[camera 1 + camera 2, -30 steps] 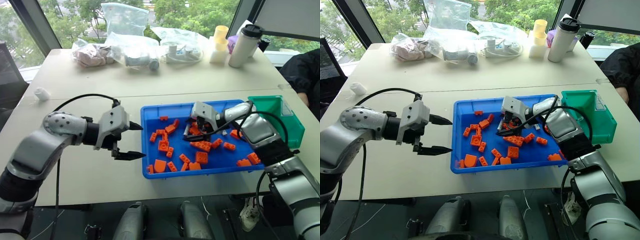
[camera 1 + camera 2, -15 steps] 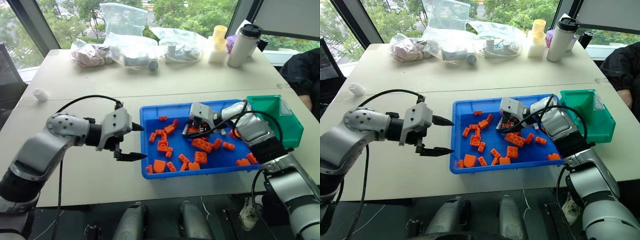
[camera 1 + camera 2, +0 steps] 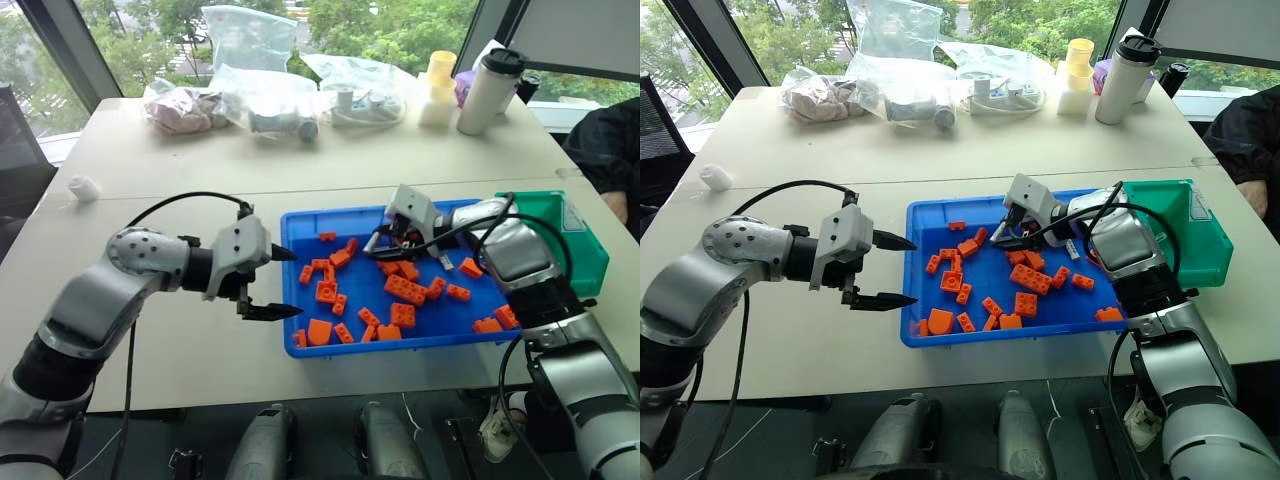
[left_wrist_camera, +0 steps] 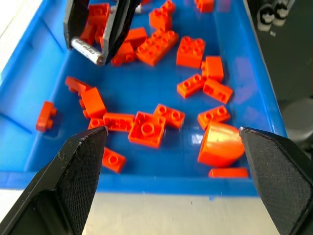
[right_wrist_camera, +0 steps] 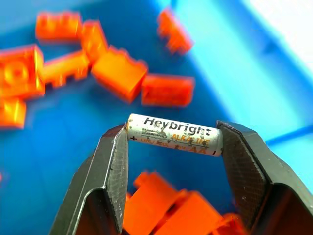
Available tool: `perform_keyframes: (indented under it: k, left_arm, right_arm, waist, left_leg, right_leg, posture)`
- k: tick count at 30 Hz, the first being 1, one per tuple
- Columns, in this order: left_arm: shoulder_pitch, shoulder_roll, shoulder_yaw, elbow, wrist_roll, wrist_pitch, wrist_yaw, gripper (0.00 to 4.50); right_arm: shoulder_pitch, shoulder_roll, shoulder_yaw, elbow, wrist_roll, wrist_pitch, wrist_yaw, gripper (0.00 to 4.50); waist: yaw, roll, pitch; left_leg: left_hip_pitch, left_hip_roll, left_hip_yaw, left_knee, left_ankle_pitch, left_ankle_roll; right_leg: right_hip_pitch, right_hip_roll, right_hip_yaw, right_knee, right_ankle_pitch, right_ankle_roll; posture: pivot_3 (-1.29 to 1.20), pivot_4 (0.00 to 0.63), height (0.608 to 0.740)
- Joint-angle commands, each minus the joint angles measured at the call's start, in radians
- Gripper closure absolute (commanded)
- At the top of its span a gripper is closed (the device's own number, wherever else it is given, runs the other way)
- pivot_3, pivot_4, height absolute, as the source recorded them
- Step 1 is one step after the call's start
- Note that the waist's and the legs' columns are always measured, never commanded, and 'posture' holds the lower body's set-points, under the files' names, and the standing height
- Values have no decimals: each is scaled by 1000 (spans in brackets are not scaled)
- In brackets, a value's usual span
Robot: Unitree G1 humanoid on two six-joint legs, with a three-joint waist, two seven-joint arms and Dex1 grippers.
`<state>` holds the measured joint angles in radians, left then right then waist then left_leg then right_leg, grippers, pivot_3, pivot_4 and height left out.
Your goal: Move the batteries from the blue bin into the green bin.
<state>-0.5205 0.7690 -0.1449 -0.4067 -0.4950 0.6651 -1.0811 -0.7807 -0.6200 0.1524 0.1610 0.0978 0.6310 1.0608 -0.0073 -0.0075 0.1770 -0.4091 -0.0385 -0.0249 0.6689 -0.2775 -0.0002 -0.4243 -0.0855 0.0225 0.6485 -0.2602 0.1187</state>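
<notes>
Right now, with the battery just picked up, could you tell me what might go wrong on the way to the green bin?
The right end effector pinches the battery only by its two ends, so it could pivot or slip out and drop among the bricks. The green bin is narrow, so a release near its rim might miss.

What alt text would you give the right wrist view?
The right gripper holds a white battery end to end between its two black fingers, above the blue bin. Orange bricks lie scattered, blurred, on the bin floor below.
</notes>
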Motion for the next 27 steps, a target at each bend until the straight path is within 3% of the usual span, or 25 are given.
perform_keyframes:
  k: [1, 9, 15, 19, 24, 27]
  left_arm:
    - [-67, -102, 66, 60, -68, -6, 53, 0]
    - [-186, -303, -52, 228, 14, -128, 56, 0]
    - [-235, -371, -102, 331, 66, -219, 3, 0]
    - [-277, -436, -67, 419, 52, -244, 21, 0]
    - [-276, -436, -64, 430, 65, -250, 4, 0]
    - [-273, -435, -59, 419, 62, -243, 7, 0]
  right_arm:
    - [-23, -44, -284, -63, 47, 82, -222, 2338]
    - [197, -162, -579, -225, 62, 260, -436, 2338]
    - [267, -181, -627, -256, 61, 372, -544, 2338]
    - [289, -175, -634, -245, 70, 398, -582, 2338]
    - [277, -176, -633, -215, 80, 390, -625, 2338]
    - [277, -183, -625, -195, 81, 376, -637, 880]
  waist:
    - [11, 0, 0]
    - [21, 0, -1]
    - [-11, 2, -2]
    - [-6, 2, -2]
    - [-5, 2, -2]
    - [-4, 2, -2]
  left_leg:
    - [0, -1, 0, 0, 0, 0]
    - [-1, -1, 1, 0, 0, 0]
    - [2, 0, 4, -1, 0, 0]
    - [1, 1, 4, -1, 0, 0]
    - [1, 1, 4, 0, 0, 0]
    - [1, 1, 4, 0, 0, 0]
  right_leg:
    - [0, -1, -1, 0, 0, 0]
    - [0, -2, -1, -1, 0, 0]
    - [0, 0, 2, 1, 0, 0]
    - [0, 1, 2, 1, 0, 0]
    - [0, 1, 2, 1, 0, 0]
    - [0, 1, 2, 1, 0, 0]
  posture:
    - [0, 150, 740]
    - [0, 150, 740]
    - [0, 150, 740]
    - [0, 150, 740]
    - [0, 150, 740]
    - [0, 150, 740]
